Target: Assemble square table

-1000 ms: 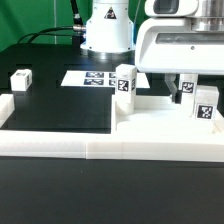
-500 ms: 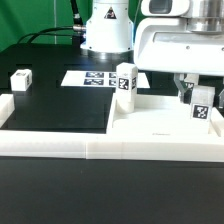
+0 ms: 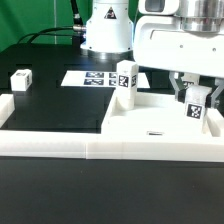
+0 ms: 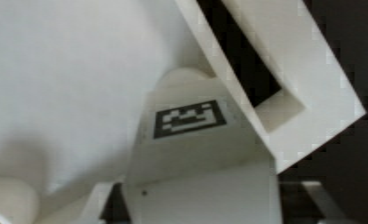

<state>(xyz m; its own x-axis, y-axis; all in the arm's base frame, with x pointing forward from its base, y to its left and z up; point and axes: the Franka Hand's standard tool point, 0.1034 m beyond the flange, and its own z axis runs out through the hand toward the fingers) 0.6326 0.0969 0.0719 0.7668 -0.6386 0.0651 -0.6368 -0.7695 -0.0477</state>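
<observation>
The gripper (image 3: 196,100) has its fingers clamped on a tagged leg (image 3: 196,113), slightly tilted over the white slab (image 3: 150,122); I can't tell whether the leg touches it. A second leg (image 3: 125,82) stands upright on the slab, well apart from the gripper on the exterior view's left. Farther that way a third leg (image 3: 20,79) sits on the black counter (image 3: 60,105). The marker board (image 3: 88,76) lies behind, and the border wall (image 3: 70,148) runs in front.
</observation>
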